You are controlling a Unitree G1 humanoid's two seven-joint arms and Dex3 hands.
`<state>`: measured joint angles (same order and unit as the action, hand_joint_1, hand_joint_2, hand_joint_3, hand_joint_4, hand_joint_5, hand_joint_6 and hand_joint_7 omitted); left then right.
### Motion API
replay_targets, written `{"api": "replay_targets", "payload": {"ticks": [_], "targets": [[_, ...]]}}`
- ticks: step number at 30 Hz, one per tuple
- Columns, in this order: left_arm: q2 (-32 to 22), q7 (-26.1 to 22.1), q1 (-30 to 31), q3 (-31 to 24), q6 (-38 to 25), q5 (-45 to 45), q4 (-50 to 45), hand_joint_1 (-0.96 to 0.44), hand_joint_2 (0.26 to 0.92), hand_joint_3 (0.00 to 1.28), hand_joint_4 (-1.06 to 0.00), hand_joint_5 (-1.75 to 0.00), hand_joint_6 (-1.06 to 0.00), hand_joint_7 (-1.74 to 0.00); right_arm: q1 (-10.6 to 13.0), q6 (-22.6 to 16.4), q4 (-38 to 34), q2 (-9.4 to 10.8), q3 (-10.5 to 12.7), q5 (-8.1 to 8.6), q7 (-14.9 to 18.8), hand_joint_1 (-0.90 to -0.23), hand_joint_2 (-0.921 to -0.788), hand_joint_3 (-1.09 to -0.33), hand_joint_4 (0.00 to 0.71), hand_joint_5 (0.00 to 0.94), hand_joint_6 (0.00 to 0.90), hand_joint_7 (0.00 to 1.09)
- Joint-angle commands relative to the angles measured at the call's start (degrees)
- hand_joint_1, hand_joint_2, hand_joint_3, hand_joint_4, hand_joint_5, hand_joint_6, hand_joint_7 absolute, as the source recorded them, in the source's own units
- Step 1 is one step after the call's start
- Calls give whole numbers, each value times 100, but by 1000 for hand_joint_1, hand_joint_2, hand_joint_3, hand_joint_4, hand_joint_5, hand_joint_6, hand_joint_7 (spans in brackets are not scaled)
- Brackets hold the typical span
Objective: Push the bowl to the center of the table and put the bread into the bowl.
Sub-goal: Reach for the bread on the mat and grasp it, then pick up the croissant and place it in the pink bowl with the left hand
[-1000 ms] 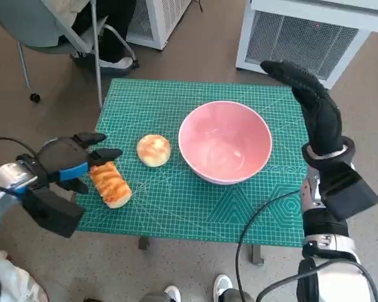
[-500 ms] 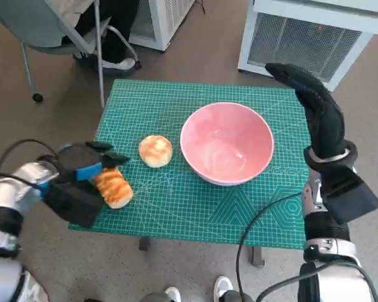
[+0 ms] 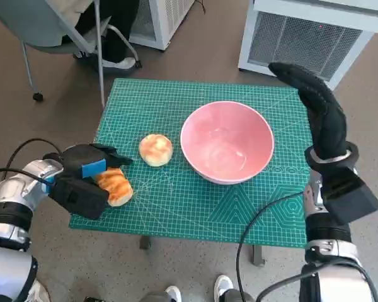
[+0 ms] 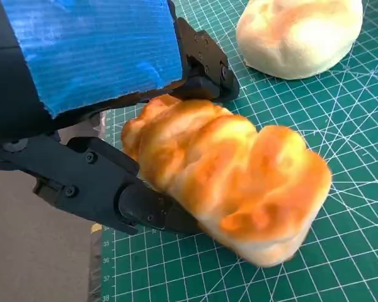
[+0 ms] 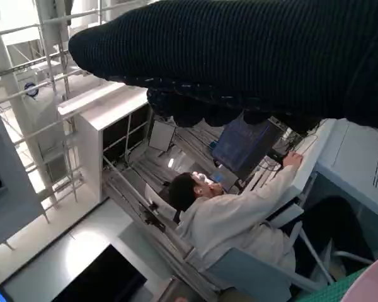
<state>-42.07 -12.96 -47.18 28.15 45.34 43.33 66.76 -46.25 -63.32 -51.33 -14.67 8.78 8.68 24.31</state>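
A pink bowl (image 3: 227, 142) stands a little right of the middle of the green cutting mat (image 3: 176, 100). A round bun (image 3: 155, 150) lies just to its left. At the mat's left front lies a long glazed bread (image 3: 116, 186). My left hand (image 3: 82, 168) is over its far end. In the left wrist view the black fingers (image 4: 201, 63) press one side of the bread (image 4: 227, 170) and the thumb (image 4: 132, 201) the other; it rests on the mat. The round bun (image 4: 299, 34) lies beyond it. My right hand (image 3: 318, 107) is raised beside the bowl's right, fingers straight, holding nothing.
A grey chair (image 3: 50, 25) and a seated person's shoe (image 3: 116, 63) are beyond the table's far left corner. A white grilled unit (image 3: 309, 38) stands beyond the far right. A black cable (image 3: 264, 214) hangs over the front edge. The right wrist view shows a seated person (image 5: 233, 220).
My left hand has moved down onto the long bread, and its fingers have closed around it. The bread has hardly shifted. My right hand has stayed where it was.
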Motion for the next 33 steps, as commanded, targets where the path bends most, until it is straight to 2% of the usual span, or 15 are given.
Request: {"api": "replay_targets", "payload": {"ticks": [1,2,3,6,13,17,24,28,33], "targets": [[80,10,141,161,173,33,62,-97,918,111,-726,-599,-648,-969,138,66,-15,-11,-36,-45,-31,-782,-921,-785,258,3,307,10],[68,25,142,163,184,17,56,-62,919,107,-693,-802,-631,-1066,138,68,-17,-9,-38,-38,-28,-783,-921,-785,258,3,307,10],[39,33,147,154,210,-12,37,-39,920,106,-673,-931,-621,-1128,137,71,-21,-6,-41,-29,-24,-784,-921,-785,258,2,307,10],[-49,-26,144,97,284,-136,-29,-13,920,84,-683,-1070,-619,-1173,139,63,-34,-4,-46,-22,-23,-785,-921,-785,258,2,307,10],[-342,-502,116,-258,604,-761,-318,0,921,68,-694,-1123,-626,-1187,140,62,-22,-12,-59,-40,-33,-786,-921,-786,258,2,307,10],[-574,-1134,33,-737,971,-1618,-641,1,921,61,-694,-1136,-641,-1164,130,63,-41,-28,-62,-20,-2,-786,-921,-788,257,1,307,10],[-670,-1932,-104,-1466,1040,-2952,-1309,2,911,19,-708,-1146,-760,-1017,92,77,-83,-55,-64,23,58,-786,-921,-789,250,0,307,10],[-586,-2094,-303,-1770,849,-3388,-1689,2,908,14,-712,-1145,-781,-994,70,65,-113,-82,-60,16,58,-783,-921,-789,250,0,307,9],[-287,-1969,-699,-1929,737,-3461,-1954,2,913,12,-712,-1115,-761,-1045,41,81,-156,-80,-44,77,108,-781,-921,-787,249,0,304,8]]}}
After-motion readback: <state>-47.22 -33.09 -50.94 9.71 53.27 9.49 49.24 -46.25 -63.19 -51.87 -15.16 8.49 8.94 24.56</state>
